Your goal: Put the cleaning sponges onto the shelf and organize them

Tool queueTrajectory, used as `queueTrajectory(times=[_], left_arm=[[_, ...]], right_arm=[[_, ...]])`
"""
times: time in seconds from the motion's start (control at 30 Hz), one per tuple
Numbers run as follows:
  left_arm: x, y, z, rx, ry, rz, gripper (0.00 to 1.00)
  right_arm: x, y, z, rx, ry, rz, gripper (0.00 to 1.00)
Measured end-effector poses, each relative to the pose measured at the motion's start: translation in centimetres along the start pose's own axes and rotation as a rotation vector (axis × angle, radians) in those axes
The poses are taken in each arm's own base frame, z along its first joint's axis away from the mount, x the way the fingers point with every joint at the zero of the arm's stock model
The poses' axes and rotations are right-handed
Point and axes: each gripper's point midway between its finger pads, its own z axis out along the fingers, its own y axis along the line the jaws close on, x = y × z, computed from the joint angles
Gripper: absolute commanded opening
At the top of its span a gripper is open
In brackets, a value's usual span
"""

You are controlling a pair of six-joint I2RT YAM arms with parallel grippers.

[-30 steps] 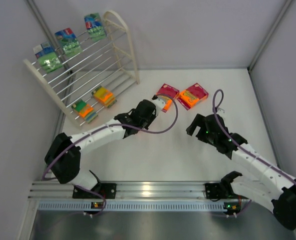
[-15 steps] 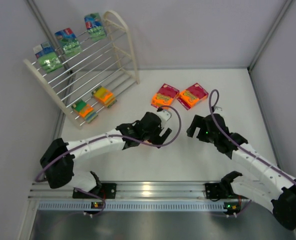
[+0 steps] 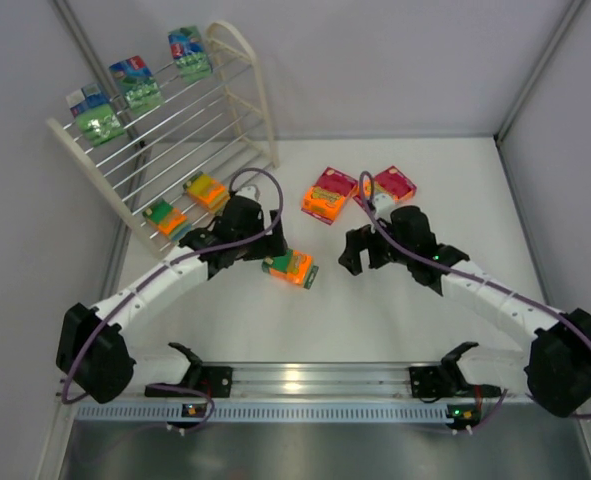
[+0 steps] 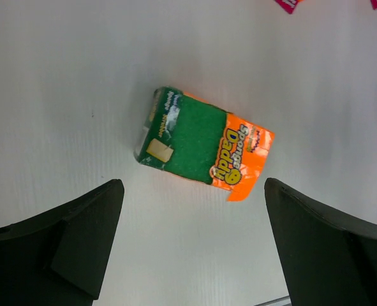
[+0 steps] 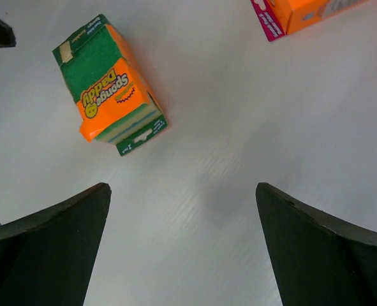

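Observation:
An orange sponge pack with a green label [image 3: 290, 267] lies loose on the white table between both grippers. My left gripper [image 3: 247, 240] hovers just left of it, open and empty; in its wrist view the pack [image 4: 204, 143] lies just beyond the open gripper [image 4: 191, 185]. My right gripper [image 3: 353, 250] stands open to the pack's right, where the same pack [image 5: 108, 86] lies ahead and left of that gripper [image 5: 182, 188]. Two magenta-labelled orange packs [image 3: 329, 193] [image 3: 387, 185] lie further back. The shelf [image 3: 237, 60] holds three green packs [image 3: 138, 85] on top and two orange ones [image 3: 207, 190] lower down.
Grey walls close in the table at the left, back and right. A ribbed aluminium rail [image 3: 295, 385] runs along the near edge by the arm bases. The corner of a magenta-labelled pack [image 5: 303, 13] shows at the top of the right wrist view.
My left gripper opened near the magenta-labelled packs and drew back left, empty. My right arm swung left towards the middle.

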Motion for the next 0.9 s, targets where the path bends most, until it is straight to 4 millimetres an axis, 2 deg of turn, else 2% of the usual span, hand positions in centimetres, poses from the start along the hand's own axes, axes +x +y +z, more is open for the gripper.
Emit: queueTrajectory(times=[0.1, 0.23, 0.4, 0.57, 0.67, 0.8, 0.9], left_arm=[[0.5, 2.0, 0.5, -0.060, 0.020, -0.122, 0.98], [1.7, 2.3, 0.6, -0.086, 0.058, -0.238, 0.98], [2.2, 2.3, 1.4, -0.134, 0.071, -0.396, 0.98], [3.0, 2.8, 2.2, -0.236, 0.078, -0.503, 0.98], [2.6, 2.2, 2.6, -0.270, 0.070, -0.550, 0.98], [2.0, 0.0, 3.5, -0.307, 0.051, -0.577, 0.98], [2.5, -1.5, 4.2, -0.333, 0.050, -0.589, 0.98]], right_arm=[[-0.6, 1.3, 1.2, -0.045, 0.012, -0.130, 1.00], [-1.0, 3.4, 2.7, -0.100, 0.025, -0.255, 0.99], [-1.6, 3.1, 3.0, -0.067, 0.005, -0.274, 0.99], [-2.8, 2.3, 1.2, 0.007, -0.062, -0.241, 0.99], [-2.6, 1.5, -0.2, 0.059, -0.090, -0.203, 1.00], [-1.6, 0.4, -1.6, 0.127, -0.104, -0.120, 0.99], [-0.5, -0.1, -2.3, 0.161, -0.098, -0.048, 0.99]])
